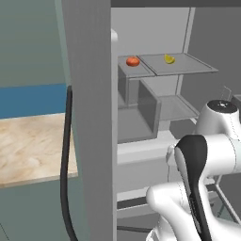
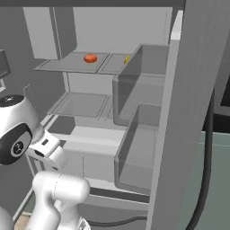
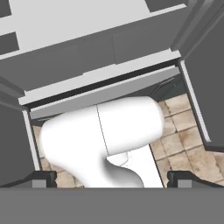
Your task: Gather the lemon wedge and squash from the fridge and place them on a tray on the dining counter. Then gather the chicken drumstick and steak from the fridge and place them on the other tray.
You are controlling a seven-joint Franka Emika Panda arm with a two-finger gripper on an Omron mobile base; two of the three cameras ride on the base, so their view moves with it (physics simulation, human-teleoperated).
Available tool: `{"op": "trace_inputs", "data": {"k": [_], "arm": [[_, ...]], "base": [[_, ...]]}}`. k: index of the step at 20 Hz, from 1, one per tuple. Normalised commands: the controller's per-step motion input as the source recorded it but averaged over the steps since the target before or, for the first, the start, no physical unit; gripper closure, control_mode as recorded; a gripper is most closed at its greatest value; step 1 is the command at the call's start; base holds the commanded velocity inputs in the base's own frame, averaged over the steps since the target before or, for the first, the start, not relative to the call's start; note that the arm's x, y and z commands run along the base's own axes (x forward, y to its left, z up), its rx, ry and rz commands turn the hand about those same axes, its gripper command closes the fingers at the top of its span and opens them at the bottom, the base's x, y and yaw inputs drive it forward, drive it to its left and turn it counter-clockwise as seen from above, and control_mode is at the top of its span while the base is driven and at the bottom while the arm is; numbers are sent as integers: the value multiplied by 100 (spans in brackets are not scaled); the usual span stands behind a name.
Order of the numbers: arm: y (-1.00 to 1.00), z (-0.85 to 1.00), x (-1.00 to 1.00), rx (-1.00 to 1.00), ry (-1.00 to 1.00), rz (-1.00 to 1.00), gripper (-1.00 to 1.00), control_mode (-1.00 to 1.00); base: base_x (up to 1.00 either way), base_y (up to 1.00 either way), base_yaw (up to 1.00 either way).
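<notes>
Grey shelves fill the open fridge (image 1: pixel 155 101) in front of me, and the door (image 1: pixel 89 117) stands swung out at my left so the inside is reachable. On the upper shelf (image 1: pixel 188 66) lie two small things: a yellow lemon wedge (image 1: pixel 169 59), which my task calls for, towards the right, and a red-orange round thing (image 1: pixel 132 61) well to its left on the neighbouring pane; in the right base view the lemon wedge (image 2: pixel 127 58) peeks from behind a door bin (image 2: pixel 139 85) while the red-orange thing (image 2: pixel 90 58) sits in plain sight. I cannot say whether that one is the squash. The drumstick and steak I cannot find on the shelves I see. My pincer (image 3: pixel 112 177) points down towards the tiled floor (image 3: pixel 183 131) at the foot of the fridge, its two dark tips (image 3: pixel 43 177) spread wide with nothing between them, because I have nothing to carry yet. My arm (image 1: pixel 207 155) is folded low in front of the lower shelves, so I judge I am at the very start: the hand has to lift and turn towards the upper shelf. A pale wooden tabletop (image 1: pixel 33 146) lies beyond the door at my left; whether it is the dining counter I cannot tell.
</notes>
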Motion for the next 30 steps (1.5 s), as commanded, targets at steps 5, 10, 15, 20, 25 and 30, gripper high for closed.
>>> {"op": "trace_inputs", "data": {"k": [5, 10, 15, 20, 25, 30], "arm": [[-3, 3, 33, 0, 0, 0, -100, -100], [-37, 45, 100, 0, 0, 2, -100, -100], [-34, 65, 99, -2, -1, 6, -100, -100], [-22, 71, 73, -8, -6, 3, -100, -100], [-14, 67, 47, -13, -9, 2, -100, -100], [-33, 47, 32, -12, -10, 1, -100, -100]], "base": [[16, -2, 0], [0, 0, 0], [0, 0, 0], [0, 0, 0], [0, 0, 0], [0, 0, 0]]}}
